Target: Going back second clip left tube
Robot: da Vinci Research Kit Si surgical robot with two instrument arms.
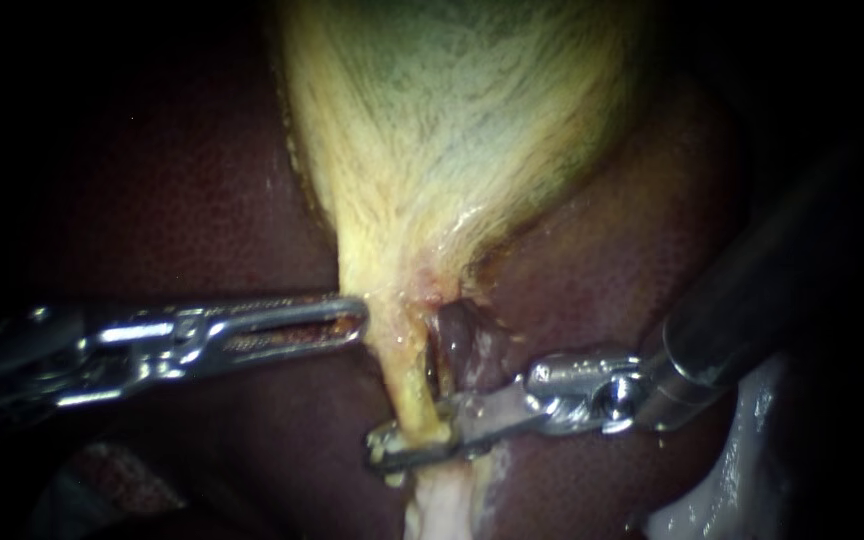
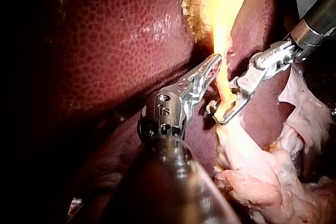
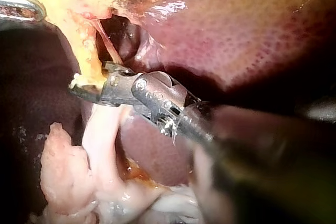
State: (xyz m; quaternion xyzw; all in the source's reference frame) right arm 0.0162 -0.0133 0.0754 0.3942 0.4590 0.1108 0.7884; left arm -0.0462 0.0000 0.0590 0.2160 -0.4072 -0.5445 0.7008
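I am holding my right instrument (image 1: 384, 447) across the left tube (image 1: 414, 385), with its jaws apart and the tube between them. The tube is running lengthwise from the gallbladder (image 1: 452, 120) straight down over the liver (image 1: 182, 190). My left instrument (image 1: 357, 320) is clamping the gallbladder's edge.

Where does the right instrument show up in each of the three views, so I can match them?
Endoscope view: right instrument enters from the right, open jaws astride the yellow tube, low centre.
Left wrist view: right instrument across that tube from the left instrument.
Right wrist view: right instrument comes from the bottom edge, tip at the tube.
Shared landmark: the yellow tube running from the gallbladder.
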